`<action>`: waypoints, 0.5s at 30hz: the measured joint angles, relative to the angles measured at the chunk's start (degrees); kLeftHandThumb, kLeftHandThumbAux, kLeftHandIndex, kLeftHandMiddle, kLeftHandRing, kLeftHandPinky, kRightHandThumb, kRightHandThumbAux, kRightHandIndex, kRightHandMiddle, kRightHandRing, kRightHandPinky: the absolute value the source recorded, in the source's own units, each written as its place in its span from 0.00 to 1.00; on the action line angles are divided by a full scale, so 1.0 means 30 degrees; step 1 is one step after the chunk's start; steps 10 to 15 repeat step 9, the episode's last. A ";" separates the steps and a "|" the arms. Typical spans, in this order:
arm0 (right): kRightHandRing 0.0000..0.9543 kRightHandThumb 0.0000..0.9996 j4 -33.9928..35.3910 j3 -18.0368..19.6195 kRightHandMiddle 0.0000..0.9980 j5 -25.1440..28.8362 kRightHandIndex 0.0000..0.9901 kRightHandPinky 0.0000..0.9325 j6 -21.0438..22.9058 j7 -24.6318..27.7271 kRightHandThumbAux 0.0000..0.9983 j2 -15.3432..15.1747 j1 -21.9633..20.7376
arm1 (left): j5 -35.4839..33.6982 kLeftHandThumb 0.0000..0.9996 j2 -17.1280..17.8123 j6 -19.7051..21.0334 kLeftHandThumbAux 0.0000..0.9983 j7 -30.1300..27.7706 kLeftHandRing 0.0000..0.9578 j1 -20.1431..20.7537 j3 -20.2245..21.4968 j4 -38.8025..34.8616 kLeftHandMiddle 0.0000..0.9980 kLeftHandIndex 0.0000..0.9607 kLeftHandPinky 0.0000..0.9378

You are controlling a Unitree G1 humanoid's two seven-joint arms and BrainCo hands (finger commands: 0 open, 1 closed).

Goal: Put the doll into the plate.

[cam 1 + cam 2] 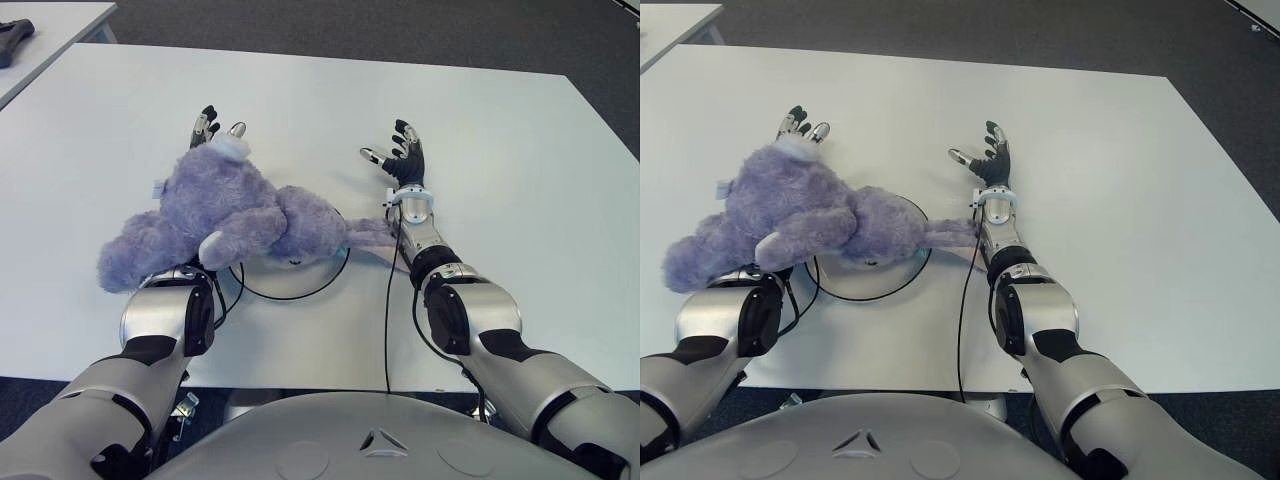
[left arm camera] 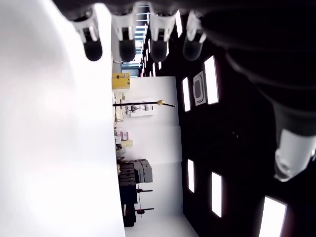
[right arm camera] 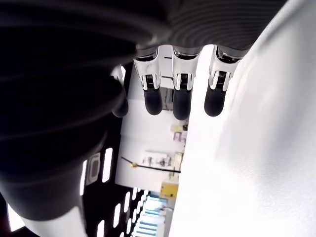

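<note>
We see a fluffy purple stuffed doll lying across our left forearm and partly over a white round plate with a black rim. The plate sits near the near edge of the white tabletop, about in the middle. The doll's leg end hangs out toward the left edge, and its long purple ears reach right and touch our right wrist.

Our left hand pokes out past the doll, toward the far edge. Its fingers are spread apart and hold nothing; the doll rests on the arm, not in the hand. Our right hand shows just right of the plate, turned on its side, fingers spread and holding nothing.

The far half of the tabletop is bare, and so is the whole right side, with lots of room to move. A thin black cable runs along our right arm toward the near edge.
</note>
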State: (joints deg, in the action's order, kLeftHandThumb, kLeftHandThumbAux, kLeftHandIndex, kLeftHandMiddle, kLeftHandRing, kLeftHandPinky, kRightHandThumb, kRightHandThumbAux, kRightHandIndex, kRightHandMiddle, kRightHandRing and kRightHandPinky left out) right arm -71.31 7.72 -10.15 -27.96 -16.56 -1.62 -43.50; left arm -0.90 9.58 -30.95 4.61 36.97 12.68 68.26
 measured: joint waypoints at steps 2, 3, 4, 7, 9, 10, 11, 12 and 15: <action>0.12 0.00 0.0000 -0.0003 0.12 -0.0001 0.12 0.15 0.0000 -0.0001 0.86 0.0000 0.0000 | 0.0000 0.00 0.0000 0.0004 0.57 0.0000 0.01 0.0000 -0.0003 0.0000 0.04 0.01 0.00; 0.12 0.00 0.0000 -0.0004 0.12 -0.0002 0.12 0.15 0.0000 -0.0001 0.86 0.0000 0.0000 | 0.0000 0.00 0.0001 0.0005 0.57 0.0000 0.01 0.0000 -0.0005 0.0000 0.04 0.01 0.00; 0.13 0.00 0.0000 -0.0004 0.12 -0.0002 0.12 0.15 0.0000 0.0000 0.86 0.0000 0.0000 | 0.0000 0.00 0.0001 0.0006 0.57 0.0000 0.01 0.0000 -0.0006 0.0000 0.04 0.01 0.00; 0.13 0.00 0.0000 -0.0005 0.12 -0.0003 0.12 0.15 0.0000 0.0000 0.85 0.0001 0.0000 | 0.0000 0.00 0.0002 0.0007 0.56 0.0000 0.01 0.0000 -0.0006 0.0000 0.04 0.00 0.00; 0.13 0.00 0.0000 -0.0005 0.12 -0.0003 0.12 0.15 0.0000 0.0000 0.85 0.0001 0.0000 | 0.0000 0.00 0.0003 0.0007 0.55 0.0000 0.01 0.0000 -0.0006 0.0000 0.05 0.00 0.00; 0.13 0.00 0.0000 -0.0005 0.12 -0.0003 0.12 0.15 0.0000 0.0000 0.85 0.0001 0.0000 | 0.0000 0.00 0.0003 0.0007 0.55 0.0000 0.01 0.0000 -0.0006 0.0000 0.05 0.00 0.00; 0.13 0.00 0.0000 -0.0005 0.12 -0.0003 0.12 0.15 0.0000 0.0000 0.85 0.0001 0.0000 | 0.0000 0.00 0.0003 0.0007 0.55 0.0000 0.01 0.0000 -0.0006 0.0000 0.05 0.00 0.00; 0.13 0.00 0.0000 -0.0005 0.12 -0.0003 0.12 0.15 0.0000 0.0000 0.85 0.0001 0.0000 | 0.0000 0.00 0.0003 0.0007 0.55 0.0000 0.01 0.0000 -0.0006 0.0000 0.05 0.00 0.00; 0.13 0.00 0.0000 -0.0005 0.12 -0.0003 0.12 0.15 0.0000 0.0000 0.85 0.0001 0.0000 | 0.0000 0.00 0.0003 0.0007 0.55 0.0000 0.01 0.0000 -0.0006 0.0000 0.05 0.00 0.00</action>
